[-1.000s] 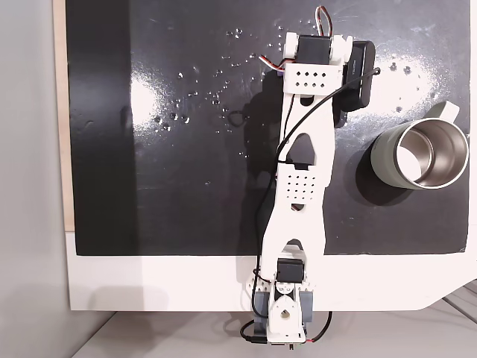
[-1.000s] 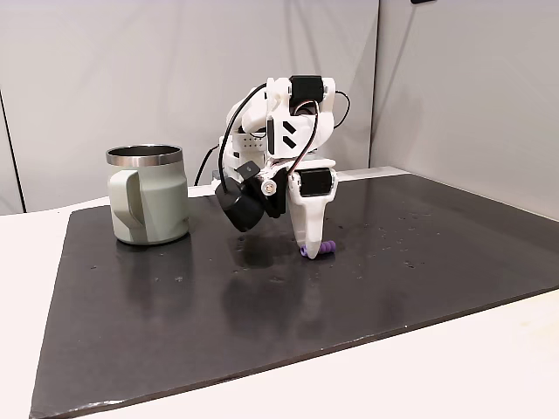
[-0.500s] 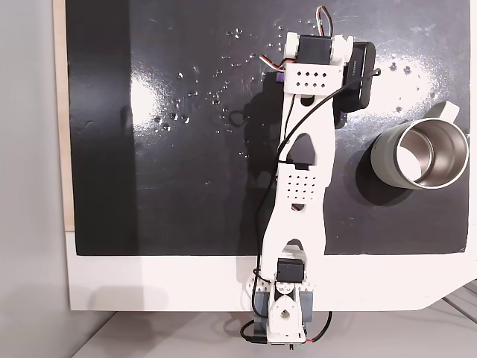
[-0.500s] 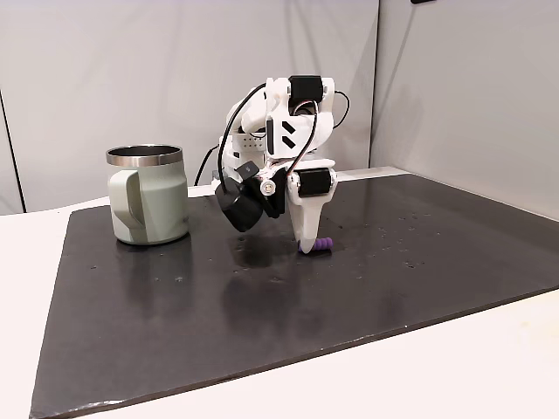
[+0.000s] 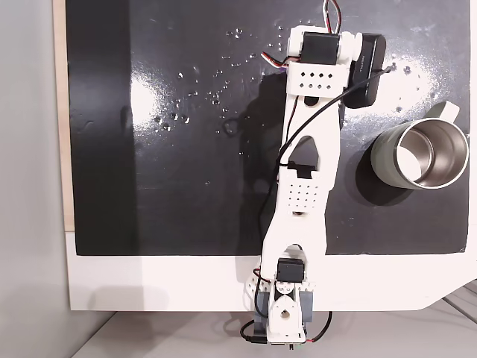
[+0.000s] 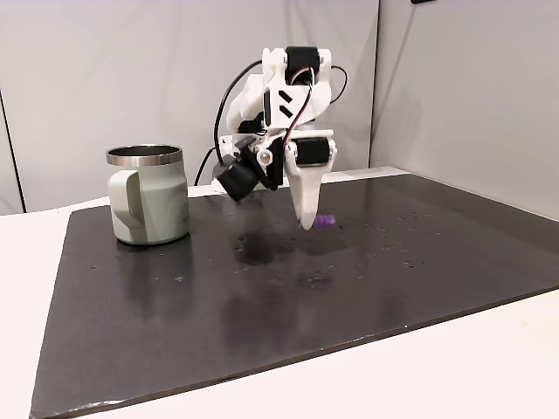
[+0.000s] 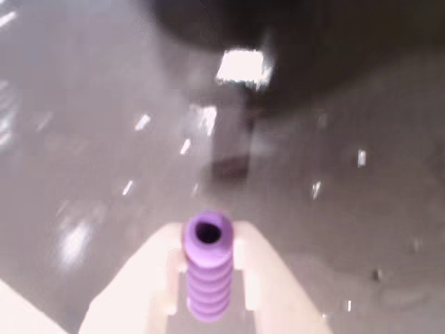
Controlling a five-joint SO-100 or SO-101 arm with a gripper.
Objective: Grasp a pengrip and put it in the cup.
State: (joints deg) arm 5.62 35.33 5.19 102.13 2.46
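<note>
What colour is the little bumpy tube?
Purple, with ribbed rings; the pengrip shows best in the wrist view.

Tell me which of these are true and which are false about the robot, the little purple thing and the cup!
1. The end effector is holding the purple pengrip. True.
2. The pengrip is already inside the cup. False: it sits between the end effector's fingers, away from the cup.
3. The cup stands upright on the black mat. True.
4. The pengrip is lying flat on the mat. False: in the side fixed view it is lifted a little above the mat.
5. The cup is full of pengrips. False: in the fixed view from above, its shiny inside looks empty.
</note>
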